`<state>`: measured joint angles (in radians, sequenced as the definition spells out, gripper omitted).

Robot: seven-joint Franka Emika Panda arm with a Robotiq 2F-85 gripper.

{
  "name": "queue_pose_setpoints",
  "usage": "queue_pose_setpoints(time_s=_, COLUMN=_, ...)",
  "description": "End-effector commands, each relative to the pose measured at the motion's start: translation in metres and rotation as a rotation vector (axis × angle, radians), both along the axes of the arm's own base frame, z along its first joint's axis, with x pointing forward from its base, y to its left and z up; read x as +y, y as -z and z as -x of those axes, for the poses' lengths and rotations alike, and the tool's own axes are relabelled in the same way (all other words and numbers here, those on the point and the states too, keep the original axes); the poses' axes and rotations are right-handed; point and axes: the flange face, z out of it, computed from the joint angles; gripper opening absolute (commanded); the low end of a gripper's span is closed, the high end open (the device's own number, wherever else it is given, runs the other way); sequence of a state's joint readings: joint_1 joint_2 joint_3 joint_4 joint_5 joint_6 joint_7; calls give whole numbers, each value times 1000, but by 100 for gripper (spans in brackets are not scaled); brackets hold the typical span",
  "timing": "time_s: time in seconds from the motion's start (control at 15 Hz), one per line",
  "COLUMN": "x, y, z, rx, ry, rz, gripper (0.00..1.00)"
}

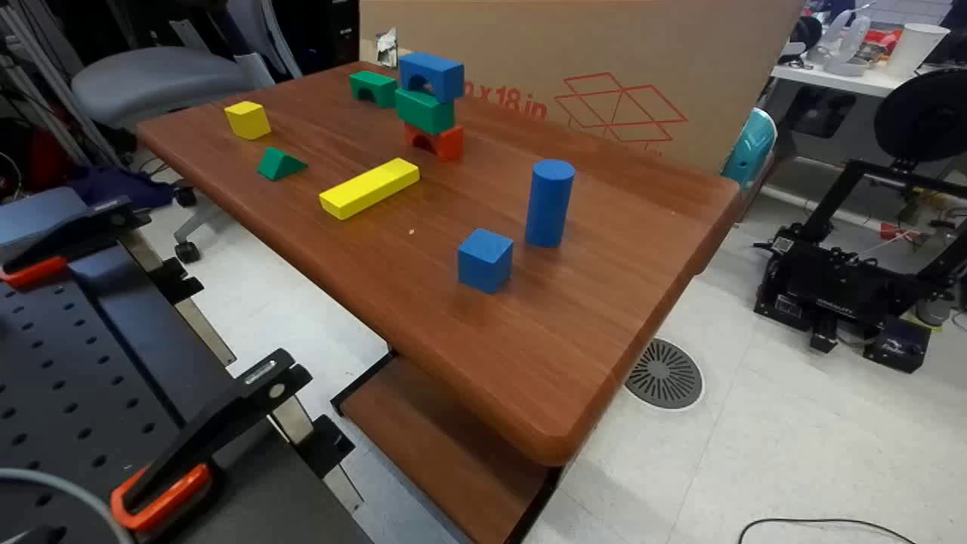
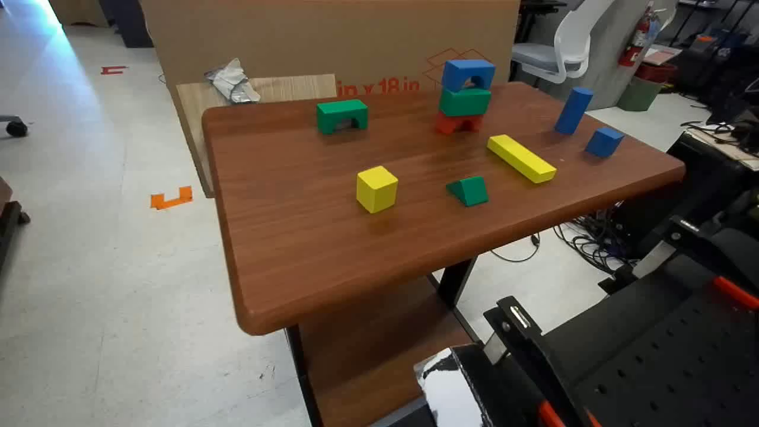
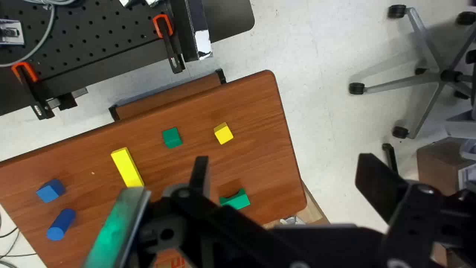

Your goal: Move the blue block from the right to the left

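The blue block (image 1: 434, 64) is on top of a stack, with an arched cut-out in its underside. It also shows at the top of the stack in an exterior view (image 2: 455, 73). Under it are a green block (image 1: 424, 113) and, at the bottom, a red arch block (image 1: 447, 143) of about the same width. The stack does not show in the wrist view. My gripper (image 3: 284, 163) shows only in the wrist view, open and empty, high above the wooden table (image 3: 256, 111). A smaller blue cube (image 1: 485, 261) and a tall blue cylinder (image 1: 550, 204) stand apart from the stack.
A yellow bar (image 1: 369, 189), a green triangle (image 1: 280, 164), a yellow cube (image 1: 248, 121) and a green arch (image 1: 374, 88) lie on the table. A large cardboard box (image 2: 284, 41) stands behind the table. A black perforated bench with clamps (image 3: 111, 33) is alongside.
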<state>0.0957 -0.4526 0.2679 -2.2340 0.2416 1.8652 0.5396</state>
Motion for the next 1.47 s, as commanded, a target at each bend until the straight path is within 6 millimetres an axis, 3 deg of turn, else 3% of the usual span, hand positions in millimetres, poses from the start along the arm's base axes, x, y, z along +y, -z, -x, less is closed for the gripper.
queue_pose_setpoints(time_s=0.0, x=0, y=-1, z=0, rx=0, ry=0, rz=0, gripper=100)
queue_pose_setpoints(time_s=0.8, x=-3, y=0, z=-4, rx=-3, ry=-1, rz=2, gripper=100)
queue_pose_setpoints(time_s=1.07, x=-31, y=12, z=-26, rx=-11, ry=-50, rz=10, gripper=100)
queue_pose_setpoints(time_s=1.4, x=-82, y=48, z=-71, rx=-45, ry=-163, rz=55, gripper=100)
